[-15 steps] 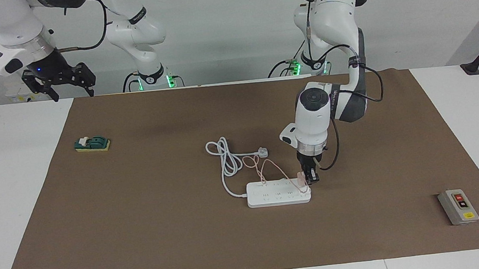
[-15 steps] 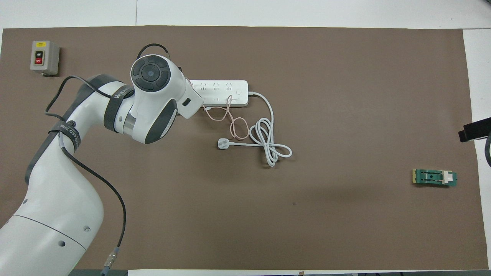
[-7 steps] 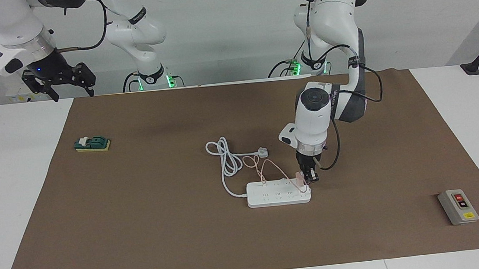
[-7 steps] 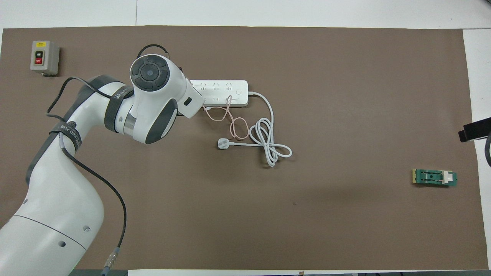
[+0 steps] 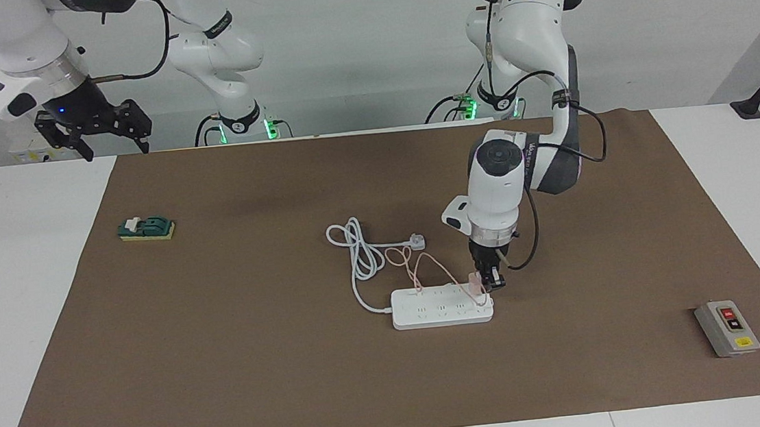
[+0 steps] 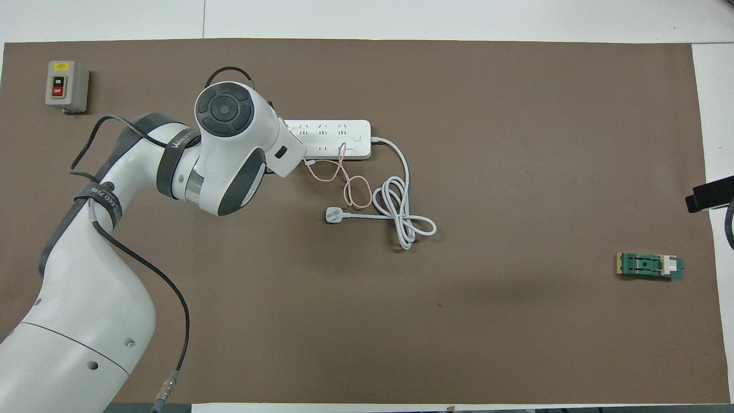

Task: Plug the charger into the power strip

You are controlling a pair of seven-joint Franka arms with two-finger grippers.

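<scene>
Left gripper [image 5: 490,279] down at the end of the power strip [image 5: 440,311] toward the left arm's end of the table, fingers shut beside the pale pink charger [image 5: 475,281], which sits at the strip's top face by its last sockets; whether the pins are seated cannot be told. Overhead, the left arm's wrist covers that end of the strip [image 6: 332,137]. Thin pink cable [image 5: 426,264] loops from the charger toward the robots, crossing the strip's edge. Strip lies mid-mat; its thick white cord [image 5: 360,256] coils on the robots' side, ending in a white three-pin plug [image 5: 417,242]. Right gripper [image 5: 94,132] waits raised over the table edge at the right arm's end, jaws spread, holding nothing. Green switch block [image 5: 146,228] toward the right arm's end; grey button box [image 5: 727,327] toward the left arm's end.
</scene>
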